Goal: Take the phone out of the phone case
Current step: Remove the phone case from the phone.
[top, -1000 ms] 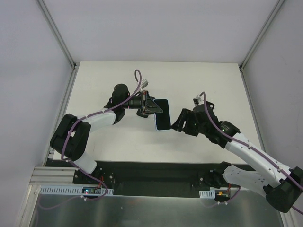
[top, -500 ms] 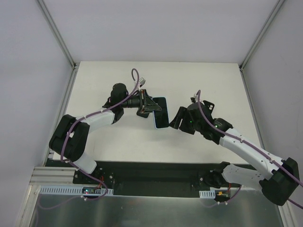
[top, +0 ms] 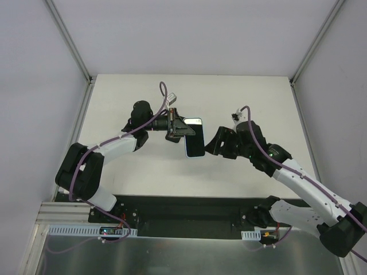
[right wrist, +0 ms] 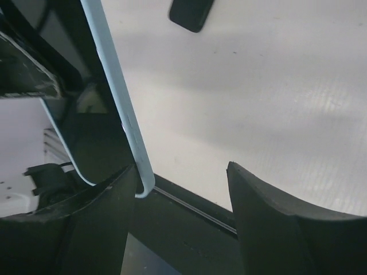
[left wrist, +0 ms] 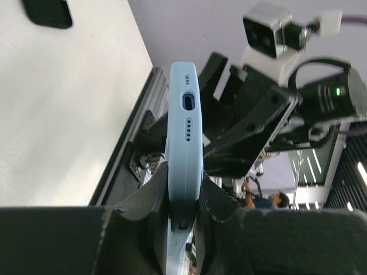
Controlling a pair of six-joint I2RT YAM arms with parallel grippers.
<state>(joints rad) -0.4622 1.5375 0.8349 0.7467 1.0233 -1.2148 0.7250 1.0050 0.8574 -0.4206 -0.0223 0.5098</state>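
The phone [top: 196, 140], a glossy black slab, sits in the pale blue phone case [top: 194, 120] and is held in the air above the table's middle. My left gripper [top: 186, 129] is shut on its left part. In the left wrist view the case [left wrist: 183, 109] stands edge-on between my left gripper's [left wrist: 184, 192] fingers, port holes facing the camera. My right gripper [top: 216, 143] is open at the phone's right edge. In the right wrist view the case rim [right wrist: 117, 97] lies against the inside of the left finger [right wrist: 97, 223] of the gripper [right wrist: 179, 169]; the dark screen [right wrist: 69, 123] shows beside it.
A small flat black object [right wrist: 191, 12] lies on the white table [top: 137, 166]; it also shows in the left wrist view [left wrist: 49, 12]. Grey walls and metal frame rails [top: 86, 109] border the table. The black base plate [top: 183, 215] runs along the near edge.
My right gripper has moved a little left, closer to the phone's right edge. My left arm has shifted slightly, still holding the cased phone at about the same spot.
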